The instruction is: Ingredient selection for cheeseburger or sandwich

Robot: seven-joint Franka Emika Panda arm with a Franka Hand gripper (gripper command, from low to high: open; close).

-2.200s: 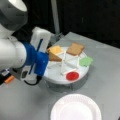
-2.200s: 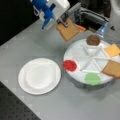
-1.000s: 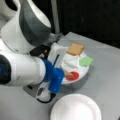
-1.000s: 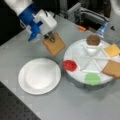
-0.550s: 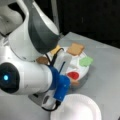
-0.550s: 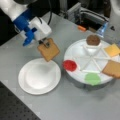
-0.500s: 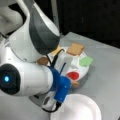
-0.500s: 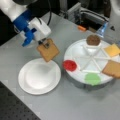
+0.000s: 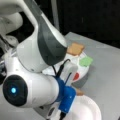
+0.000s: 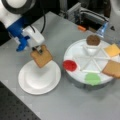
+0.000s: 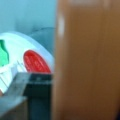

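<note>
Hanging tilted over the bare paper plate [image 10: 37, 82], one bread square [image 10: 42, 56] is pinched in the gripper [image 10: 37, 50]; rightward, the divided tray [image 10: 77, 60] holds the red disc [image 10: 69, 65], green square [image 10: 92, 78], patty [image 10: 93, 39], cheese [image 10: 112, 50] and second bread [image 10: 112, 68], so no stack exists.

In a front view, the paper plate [image 10: 37, 80] lies left of the divided tray [image 10: 82, 56], with the bread square [image 10: 41, 56] hanging above the plate's upper edge.
</note>
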